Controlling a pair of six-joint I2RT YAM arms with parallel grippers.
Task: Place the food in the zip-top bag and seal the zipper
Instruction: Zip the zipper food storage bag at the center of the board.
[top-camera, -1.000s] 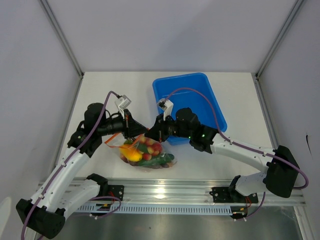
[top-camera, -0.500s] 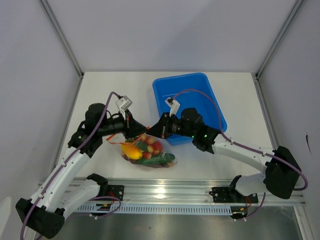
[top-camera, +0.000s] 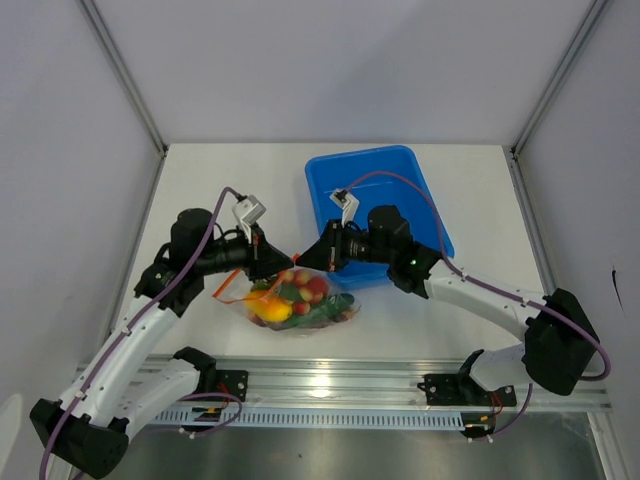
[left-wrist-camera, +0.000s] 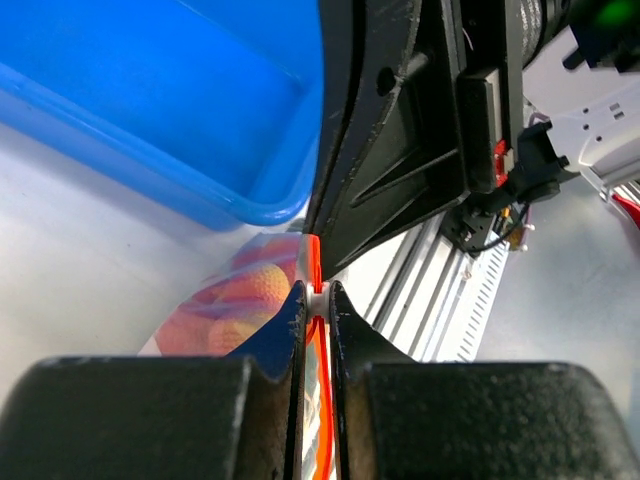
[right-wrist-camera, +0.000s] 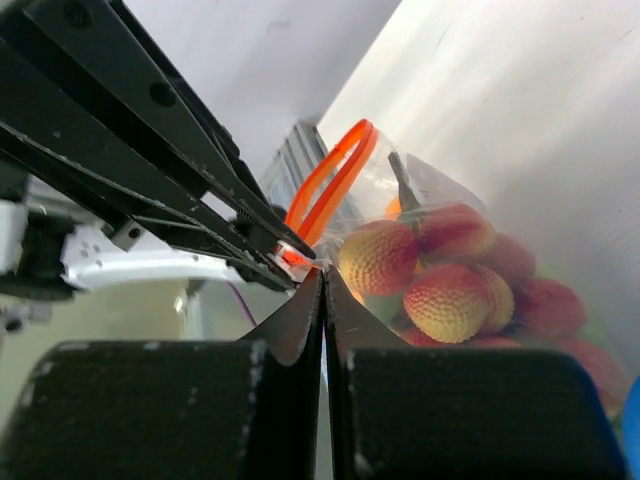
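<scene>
- Food (top-camera: 303, 290) is inside the zip-top bag (top-camera: 345, 316), at the front part of the tabletop (top-camera: 220, 190), just beside the blue bin (top-camera: 400, 180).
- From above, we see the bag's long side run left to right, a bit tilted. Its mouth points back toward the two arms and its round bottom points to the front.
- The zipper (top-camera: 232, 297) runs along the mouth, from low on the left up to the right.
- The left jaws are nearly closed and pinch the zipper between them.
- The right jaws are shut tight on the same strip, tip to tip with the left ones.
- In the right wrist view we see the red fruits (right-wrist-camera: 445, 300) pressed against the plastic, and the strip bends into a loop. The bag's far end is cut off at the edge.
- In the left wrist view only a corner of the bag shows.
- We can pick out the green cucumber (top-camera: 330, 311) and the orange-yellow piece (top-camera: 270, 311). The other pieces are too mixed up to tell.
- We cannot tell if the zipper is pressed closed, or if the bag's bottom touches the tabletop.
</scene>
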